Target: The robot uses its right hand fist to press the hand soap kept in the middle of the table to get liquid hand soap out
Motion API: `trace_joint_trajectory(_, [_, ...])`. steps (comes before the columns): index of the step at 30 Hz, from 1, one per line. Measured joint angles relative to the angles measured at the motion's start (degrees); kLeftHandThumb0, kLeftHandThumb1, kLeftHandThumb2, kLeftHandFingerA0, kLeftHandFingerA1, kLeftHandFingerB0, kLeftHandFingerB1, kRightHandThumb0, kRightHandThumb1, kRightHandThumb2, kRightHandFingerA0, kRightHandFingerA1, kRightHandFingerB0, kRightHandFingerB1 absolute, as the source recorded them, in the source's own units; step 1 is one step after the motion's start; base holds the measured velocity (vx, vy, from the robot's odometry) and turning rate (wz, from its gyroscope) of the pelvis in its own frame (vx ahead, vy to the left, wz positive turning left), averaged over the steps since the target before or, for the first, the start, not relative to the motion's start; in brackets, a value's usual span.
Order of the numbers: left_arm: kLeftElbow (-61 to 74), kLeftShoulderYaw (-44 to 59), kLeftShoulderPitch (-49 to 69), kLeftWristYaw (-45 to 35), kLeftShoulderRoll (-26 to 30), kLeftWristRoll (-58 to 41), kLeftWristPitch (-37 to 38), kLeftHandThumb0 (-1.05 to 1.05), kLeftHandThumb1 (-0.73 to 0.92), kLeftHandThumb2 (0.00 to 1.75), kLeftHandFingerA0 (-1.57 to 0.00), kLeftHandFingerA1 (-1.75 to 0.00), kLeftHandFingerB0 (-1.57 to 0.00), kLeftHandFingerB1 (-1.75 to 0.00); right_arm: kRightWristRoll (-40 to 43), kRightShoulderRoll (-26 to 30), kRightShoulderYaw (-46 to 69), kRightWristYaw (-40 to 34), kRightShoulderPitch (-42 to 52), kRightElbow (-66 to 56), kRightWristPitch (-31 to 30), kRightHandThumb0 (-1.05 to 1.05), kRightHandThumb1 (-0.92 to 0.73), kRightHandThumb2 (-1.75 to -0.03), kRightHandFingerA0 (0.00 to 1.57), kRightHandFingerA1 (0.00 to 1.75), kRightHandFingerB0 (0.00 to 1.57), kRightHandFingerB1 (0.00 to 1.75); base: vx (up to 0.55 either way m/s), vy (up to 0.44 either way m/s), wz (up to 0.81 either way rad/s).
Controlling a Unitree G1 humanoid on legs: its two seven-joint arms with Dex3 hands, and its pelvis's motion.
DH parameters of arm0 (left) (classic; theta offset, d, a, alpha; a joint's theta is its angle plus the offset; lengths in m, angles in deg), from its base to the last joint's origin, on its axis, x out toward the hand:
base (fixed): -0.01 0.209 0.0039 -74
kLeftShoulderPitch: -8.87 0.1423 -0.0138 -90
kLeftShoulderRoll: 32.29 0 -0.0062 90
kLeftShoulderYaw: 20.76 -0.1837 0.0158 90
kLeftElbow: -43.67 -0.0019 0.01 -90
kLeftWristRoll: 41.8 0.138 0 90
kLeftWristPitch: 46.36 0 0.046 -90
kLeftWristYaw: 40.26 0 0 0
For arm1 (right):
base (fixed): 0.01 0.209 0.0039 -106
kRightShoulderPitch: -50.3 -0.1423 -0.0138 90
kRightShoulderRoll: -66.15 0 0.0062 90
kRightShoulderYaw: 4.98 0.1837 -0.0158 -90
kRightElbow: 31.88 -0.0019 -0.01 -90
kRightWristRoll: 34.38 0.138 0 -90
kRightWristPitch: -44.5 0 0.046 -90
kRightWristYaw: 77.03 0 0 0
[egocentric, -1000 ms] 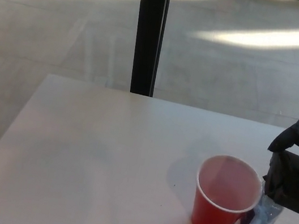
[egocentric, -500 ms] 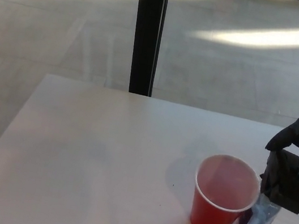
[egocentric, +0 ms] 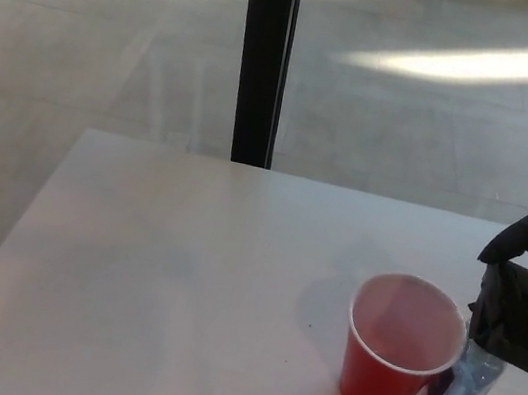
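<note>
The red cup (egocentric: 401, 349) stands upright on the pale desk (egocentric: 178, 285), toward the near right part of the surface, its white-rimmed mouth open and its inside showing nothing but pink wall. Immediately to the right of the cup, and touching or all but touching its side, stands the hand soap bottle (egocentric: 459, 393), a clear container with a bluish tint; its lower body and base are visible, while its top is hidden. Above the bottle, to the upper right of the cup, sits the right hand (egocentric: 525, 302), black, with its fingers curled inward into a closed shape directly over the bottle's top; whether it actually presses the pump cannot be told, as the contact is covered by the hand itself. No soap is seen on the desk beside the cup. The left hand does not appear. Beyond the cup, past the far edge of the desk, a black vertical post (egocentric: 264, 56) rises from a grey floor (egocentric: 82, 76) crossed by bright bands of light. The remainder of the desk left of the cup is plain surface.
</note>
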Motion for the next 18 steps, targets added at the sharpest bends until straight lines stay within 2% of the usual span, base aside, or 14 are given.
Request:
trace_joint_trajectory(2, [0.02,-0.10,0.04,0.00,0.00,0.01,0.00,-0.28,0.53,0.93,-0.66,-0.85,-0.48,-0.73,0.24,0.61,0.30,0.32,-0.53,-0.30,-0.59,-0.23,-0.63,-1.12,0.93,1.75,0.68,1.51,0.00,0.000,0.00])
trace_joint_trajectory(4, [0.04,-0.21,0.07,0.00,0.00,0.01,0.00,-0.28,0.54,0.92,-0.66,-0.85,-0.52,-0.75,0.62,1.25,0.60,0.43,-1.20,-0.64,-1.61,-0.24,-0.64,-1.12,0.93,1.75,0.67,1.56,0.00,0.000,0.00])
trace_joint_trajectory(8, [-0.01,-0.45,0.09,0.00,0.00,0.01,0.00,-0.28,0.52,0.95,-0.66,-0.86,-0.50,-0.75,1.95,2.48,1.66,0.51,-2.53,-1.33,-4.48,-0.27,-0.58,-1.16,0.94,1.75,0.70,1.51,0.00,0.000,0.00])
trace_joint_trajectory(12, [0.03,-0.53,0.11,0.00,0.00,0.00,0.00,-0.27,0.53,0.94,-0.65,-0.86,-0.51,-0.76,4.04,3.52,3.99,0.31,-4.89,-1.76,-7.48,-0.31,-0.56,-1.17,0.96,1.75,0.72,1.37,0.00,0.000,0.00])
trace_joint_trajectory(13, [0.05,-0.53,0.10,0.00,0.00,0.00,0.00,-0.27,0.53,0.95,-0.63,-0.86,-0.46,-0.75,4.82,3.80,5.02,0.15,-5.94,-1.98,-8.38,-0.31,-0.57,-1.16,0.95,1.75,0.70,1.38,0.00,0.000,0.00])
trace_joint_trajectory(14, [0.10,-0.53,0.10,0.00,-0.01,-0.01,0.00,-0.28,0.53,0.95,-0.64,-0.87,-0.48,-0.76,5.66,4.09,6.11,-0.09,-7.02,-2.21,-9.20,-0.32,-0.59,-1.13,0.94,1.75,0.67,1.44,0.00,0.000,0.00])
trace_joint_trajectory(15, [0.14,-0.54,0.11,0.00,-0.01,-0.01,0.00,-0.29,0.54,0.95,-0.65,-0.86,-0.51,-0.76,6.20,4.28,6.76,-0.20,-7.68,-2.30,-9.67,-0.30,-0.62,-1.11,0.93,1.75,0.66,1.37,0.00,0.000,0.00])
trace_joint_trajectory(17, [0.18,-0.54,0.12,0.00,-0.01,-0.01,0.00,-0.29,0.54,0.93,-0.66,-0.86,-0.52,-0.76,7.58,4.92,8.38,-0.56,-9.37,-2.40,-10.81,-0.29,-0.65,-1.07,0.91,1.75,0.63,1.45,0.00,0.000,0.00])
trace_joint_trajectory(18, [0.18,-0.56,0.13,0.00,-0.01,-0.01,0.00,-0.27,0.55,0.92,-0.64,-0.85,-0.51,-0.74,8.62,5.30,9.52,-0.87,-10.42,-2.40,-11.51,-0.31,-0.67,-1.01,0.93,1.75,0.65,1.36,0.00,0.000,0.00])
